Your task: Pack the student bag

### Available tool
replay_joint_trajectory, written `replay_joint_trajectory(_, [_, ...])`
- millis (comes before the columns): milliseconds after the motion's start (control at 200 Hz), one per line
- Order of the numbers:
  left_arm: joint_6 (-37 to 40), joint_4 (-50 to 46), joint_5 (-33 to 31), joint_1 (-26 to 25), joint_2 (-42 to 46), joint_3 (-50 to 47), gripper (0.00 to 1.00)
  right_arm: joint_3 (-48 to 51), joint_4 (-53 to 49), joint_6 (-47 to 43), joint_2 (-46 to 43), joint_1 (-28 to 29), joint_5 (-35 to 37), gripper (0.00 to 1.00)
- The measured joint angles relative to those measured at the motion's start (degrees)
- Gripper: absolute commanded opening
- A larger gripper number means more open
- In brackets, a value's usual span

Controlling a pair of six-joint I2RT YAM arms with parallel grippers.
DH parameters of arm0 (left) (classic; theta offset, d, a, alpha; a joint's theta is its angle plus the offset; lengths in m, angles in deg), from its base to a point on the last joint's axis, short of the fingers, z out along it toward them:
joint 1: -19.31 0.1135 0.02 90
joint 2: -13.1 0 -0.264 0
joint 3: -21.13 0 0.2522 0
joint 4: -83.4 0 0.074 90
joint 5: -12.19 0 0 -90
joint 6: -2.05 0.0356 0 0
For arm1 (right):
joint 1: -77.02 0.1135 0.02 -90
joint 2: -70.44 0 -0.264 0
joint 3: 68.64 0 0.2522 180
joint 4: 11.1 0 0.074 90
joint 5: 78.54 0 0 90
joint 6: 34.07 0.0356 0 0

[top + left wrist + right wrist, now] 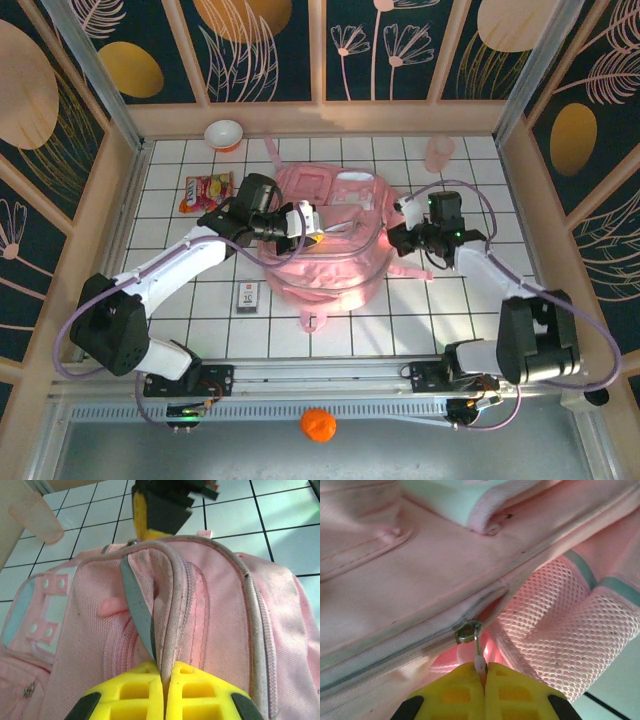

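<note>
– Student bag (pixel 330 250), where in the top view?
– Flat on the tiled table (pixel 180 330), in the middle between both arms. Left gripper (pixel 316 230) is on its upper panel and right gripper (pixel 398 238) at its right edge. Snack packet (pixel 205 192), bowl (pixel 223 134) and cup (pixel 439 153) lie loose around it. Small box (pixel 248 297) sits just beside its left edge.
– Risk there?
– The arms hold the bag's middle and right edge. If the pull is uneven, the student bag probably skids on the tiles, maybe into the box.
– Left wrist?
– Yellow fingers (pixel 130 700) are pinched fully together on a fold of grey trim (pixel 137 610) by the zip seam. Only a thin edge of cloth is in the bite. Under tension it could slide out, and then nothing anchors the bag.
– Right wrist?
– Jaws are closed tight on the zipper pull tab (pixel 479 662), with the slider (pixel 468 631) just above and the mesh pocket (pixel 555 630) beside it. The tab is tiny and held at the very tips, so it's likely to slip free. Tugging off-line could jam the slider on the loose flap. Can't tell which way the zip needs to run.
</note>
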Motion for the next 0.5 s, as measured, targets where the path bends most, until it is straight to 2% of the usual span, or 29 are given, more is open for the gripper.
replay_joint_trajectory(145, [-3.6, 3.5, -1.3, 0.0, 0.8, -1.6, 0.0, -3.2, 1.0, 0.7, 3.5, -0.5, -2.6, 0.0])
replay_joint_trajectory(240, [-6.5, 5.9, -2.2, 0.0, 0.9, -2.2, 0.0, -3.3, 1.3, 1.9, 2.5, -1.0, -2.4, 0.31])
replay_joint_trajectory(300, [-7.4, 6.6, -2.5, 0.0, 0.9, -2.2, 0.0, -3.3, 1.4, 3.2, 0.7, -2.0, -0.4, 0.39])
replay_joint_trajectory(385, [-8.2, 7.6, -2.6, 0.0, 0.4, -2.1, 0.01, -3.2, 1.4, 4.9, -3.5, -3.7, 1.5, 0.43])
replay_joint_trajectory(500, [-8.2, 7.8, -1.4, -0.3, -3.7, 0.6, 0.03, -2.7, 1.4, 8.6, -10.9, -3.8, 1.5, 0.43])
